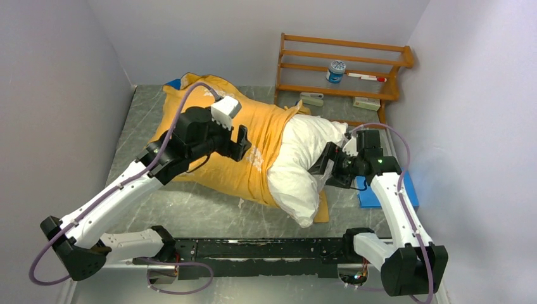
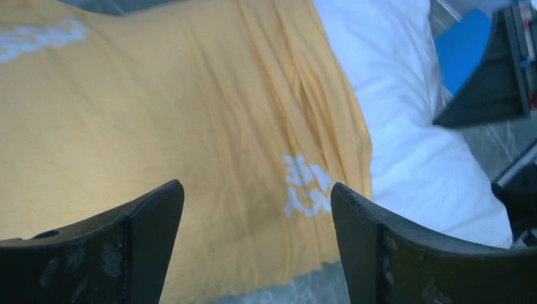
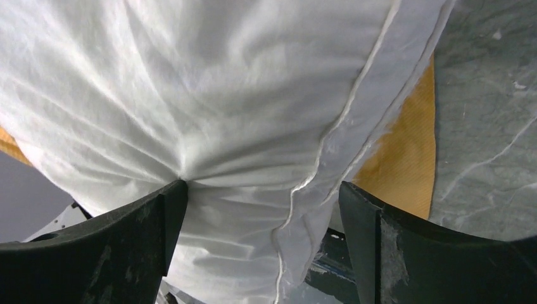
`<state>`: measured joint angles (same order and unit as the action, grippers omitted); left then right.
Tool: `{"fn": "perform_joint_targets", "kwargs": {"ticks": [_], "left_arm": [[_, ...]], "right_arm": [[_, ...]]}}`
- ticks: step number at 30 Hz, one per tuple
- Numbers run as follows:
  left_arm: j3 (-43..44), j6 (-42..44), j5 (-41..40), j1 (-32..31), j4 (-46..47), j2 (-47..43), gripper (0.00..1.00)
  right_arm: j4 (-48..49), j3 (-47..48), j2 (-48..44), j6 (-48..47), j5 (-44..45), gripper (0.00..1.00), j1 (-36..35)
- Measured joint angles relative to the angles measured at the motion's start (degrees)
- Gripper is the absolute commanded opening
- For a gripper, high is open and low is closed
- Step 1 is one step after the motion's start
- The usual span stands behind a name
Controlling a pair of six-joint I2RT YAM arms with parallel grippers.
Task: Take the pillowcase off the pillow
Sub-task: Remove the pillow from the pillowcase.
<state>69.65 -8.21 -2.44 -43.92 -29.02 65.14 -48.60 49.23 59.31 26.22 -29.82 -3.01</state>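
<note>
Pillow (image 1: pixel 304 158) is sticking half out of the pillowcase (image 1: pixel 259 126); my left gripper (image 2: pixel 256 190) is hanging wide open above the orange fabric, my right gripper (image 3: pixel 263 189) is gaping against the pillow, both empty.

**Pillowcase** (image 1: pixel 215 126): yellow-orange face up, white lettering, long creases running alongside its mouth. A strip of blue shows at the far corner. It lies on the surface (image 1: pixel 190 206) directly beneath the left pincer (image 1: pixel 242 143) and spreads mostly to that pincer's left and far side. It covers only the left part of the pillow.

**Pillow** (image 1: pixel 307 158): plain white, plump, wrinkled. About half sticks out of the mouth, between the two pincers. Its seamed end lies up against the right pincer (image 1: pixel 324 166), with cloth bunched at one fingertip. An orange flap lies under the pillow's near corner.
</note>
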Motion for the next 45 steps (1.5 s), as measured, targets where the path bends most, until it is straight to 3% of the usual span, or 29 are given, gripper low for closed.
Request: {"fn": "perform_joint_targets", "kwargs": {"ticks": [5, 10, 11, 14, 18, 19, 21, 23, 24, 35, 39, 43, 45], "left_arm": [[2.5, -0.3, -7.4, 1.5, -1.6, 0.9, 0.89], [-2.4, -2.7, -11.2, 6.1, -2.8, 3.0, 0.87], [-4.2, -3.3, -11.2, 7.0, -2.9, 3.1, 0.85], [-8.0, -4.6, -10.8, 8.3, -3.1, 3.6, 0.78], [-9.7, -4.9, -8.5, 8.5, -1.6, 4.8, 0.48], [-9.7, -4.9, -8.1, 8.5, -1.2, 5.3, 0.40], [-9.8, -4.8, -7.6, 8.5, -0.6, 6.6, 0.27], [-10.5, -4.7, -7.8, 8.5, 0.3, 7.1, 0.07], [-10.8, -4.9, -8.0, 8.5, 0.6, 7.1, 0.05], [-13.2, -4.9, -16.3, 8.7, 0.9, 4.7, 0.05], [-13.7, -4.4, -15.7, 9.3, -0.1, 3.3, 0.46], [-14.5, -4.9, -7.9, 9.5, 0.9, 0.4, 0.62], [-15.3, -6.2, -2.5, 9.6, 2.5, -1.2, 0.65]], "right_arm": [[-1.2, -1.1, -1.9, -0.2, -2.0, 1.00, 0.0], [-0.5, -3.9, -2.2, -0.2, -6.1, 0.99, 0.0], [-0.2, -4.7, -2.2, -0.1, -6.9, 0.94, -0.1], [2.3, -7.6, -1.7, 1.2, -8.8, 0.63, -0.6], [7.2, -9.4, 0.5, 4.8, -9.6, 0.17, -2.0], [8.5, -9.4, 1.3, 5.8, -9.3, 0.10, -2.1], [10.0, -8.9, 2.7, 7.0, -8.6, 0.02, -2.3], [10.2, -7.3, 4.5, 8.1, -6.7, 0.00, -2.4], [10.0, -6.1, 5.5, 8.3, -5.6, 0.00, -2.6], [5.9, 7.4, 8.0, 10.0, 12.9, 0.00, -2.7], [6.5, 8.1, 8.6, 9.4, 13.1, 0.00, -2.4], [7.4, 8.0, 10.9, 8.8, 9.8, 0.00, -1.8], [8.6, 7.2, 11.5, 8.8, 8.2, 0.00, -1.6]]}}
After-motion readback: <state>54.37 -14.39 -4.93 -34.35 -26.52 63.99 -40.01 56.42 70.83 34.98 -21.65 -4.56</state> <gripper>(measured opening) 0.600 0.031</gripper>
